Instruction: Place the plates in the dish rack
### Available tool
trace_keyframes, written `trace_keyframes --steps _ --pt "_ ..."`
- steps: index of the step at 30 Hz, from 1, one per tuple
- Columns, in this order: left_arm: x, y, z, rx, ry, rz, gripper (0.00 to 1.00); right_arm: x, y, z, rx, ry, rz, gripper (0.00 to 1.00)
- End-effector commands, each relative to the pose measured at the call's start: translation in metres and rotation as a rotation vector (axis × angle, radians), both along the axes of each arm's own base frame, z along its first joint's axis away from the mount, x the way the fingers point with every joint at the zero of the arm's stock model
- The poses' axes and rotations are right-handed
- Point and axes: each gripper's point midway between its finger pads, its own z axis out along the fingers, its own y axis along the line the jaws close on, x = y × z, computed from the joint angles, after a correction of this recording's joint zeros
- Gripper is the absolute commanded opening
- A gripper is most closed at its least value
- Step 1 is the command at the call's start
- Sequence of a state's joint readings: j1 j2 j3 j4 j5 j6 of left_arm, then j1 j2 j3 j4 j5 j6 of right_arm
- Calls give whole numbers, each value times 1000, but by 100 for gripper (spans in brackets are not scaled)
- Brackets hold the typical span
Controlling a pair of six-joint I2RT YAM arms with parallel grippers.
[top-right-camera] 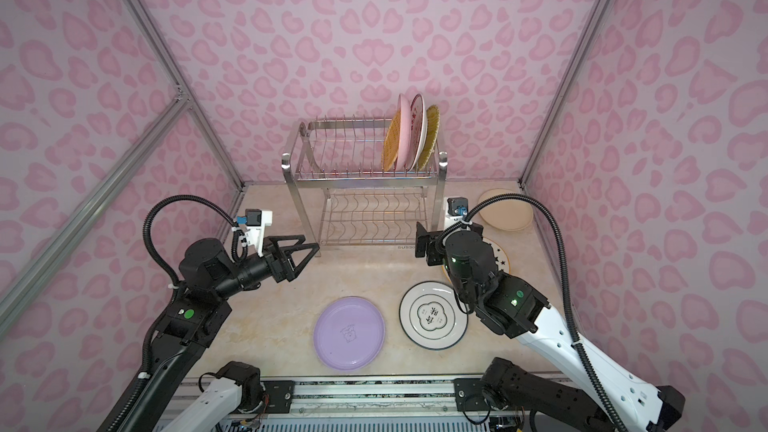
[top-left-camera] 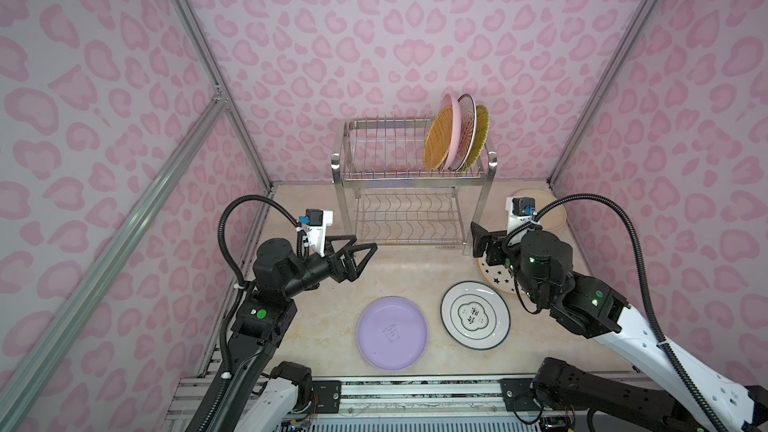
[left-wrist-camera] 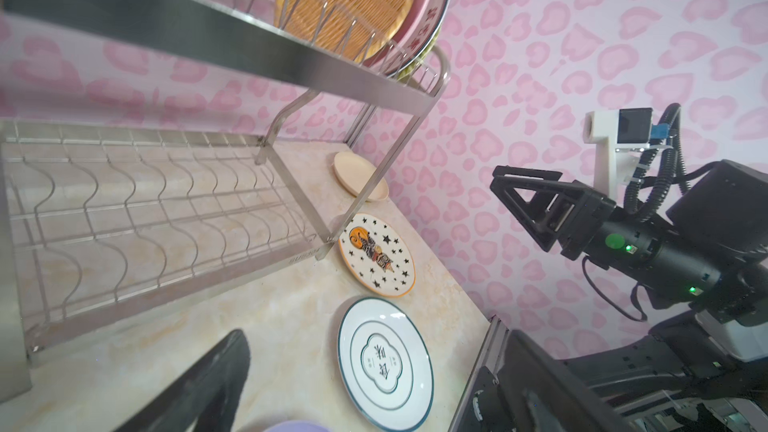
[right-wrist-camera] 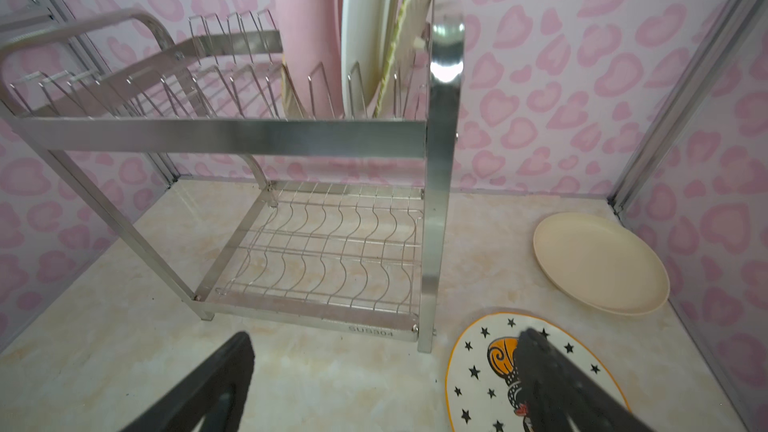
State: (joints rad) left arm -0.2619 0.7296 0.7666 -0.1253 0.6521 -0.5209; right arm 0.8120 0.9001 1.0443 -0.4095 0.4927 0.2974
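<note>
The dish rack [top-left-camera: 409, 178] stands at the back, with an orange woven-look plate [top-left-camera: 437, 141], a pink plate [top-left-camera: 453, 126], an orange-radial white one [top-left-camera: 468, 124] and a yellow striped one [top-left-camera: 482, 126] upright at its right end. Flat on the table lie the lilac plate [top-left-camera: 392, 333], the ring-emblem plate [top-left-camera: 475, 315], the star-patterned plate [right-wrist-camera: 482, 371] and the cream plate [right-wrist-camera: 598, 263]. My left gripper [top-left-camera: 365, 242] hovers open and empty left of the rack's front. Open too, my right gripper [top-left-camera: 476, 238] hangs by the rack's front right leg, one finger over the star-patterned plate.
The rack's lower wavy-wire shelf [right-wrist-camera: 332, 259] holds nothing, and the upper prongs [top-left-camera: 382, 143] to the left of the plates are free. Pink patterned walls close in on three sides. A metal rail [top-left-camera: 415, 392] runs along the table's front edge.
</note>
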Motion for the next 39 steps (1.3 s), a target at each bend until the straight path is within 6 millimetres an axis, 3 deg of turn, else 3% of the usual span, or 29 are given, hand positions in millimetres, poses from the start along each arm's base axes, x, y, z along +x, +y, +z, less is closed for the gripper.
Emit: trace_keyframes --steps 1,6,11,16,22,27,32,36,39 --pt "-5 12 -40 8 144 80 97 -4 15 -19 78 28 94 97" --pt "-21 32 -74 6 272 197 97 0 28 -66 96 90 157 97" --pt "-27 40 -136 47 501 262 97 2 38 -107 131 158 196 97" --pt "-35 49 -200 131 708 323 99 -2 37 -118 162 174 208 97" --pt "-42 56 -242 147 821 380 97 -8 29 -133 169 214 199 97" --pt "-48 58 -266 171 885 405 94 -10 25 -149 191 253 179 97" --pt "-50 55 -274 191 889 389 94 -11 25 -152 208 265 179 97" --pt "-48 54 -274 194 881 382 93 -11 24 -151 207 270 176 97" --pt "-42 46 -252 188 809 344 92 -12 24 -149 213 271 177 97"
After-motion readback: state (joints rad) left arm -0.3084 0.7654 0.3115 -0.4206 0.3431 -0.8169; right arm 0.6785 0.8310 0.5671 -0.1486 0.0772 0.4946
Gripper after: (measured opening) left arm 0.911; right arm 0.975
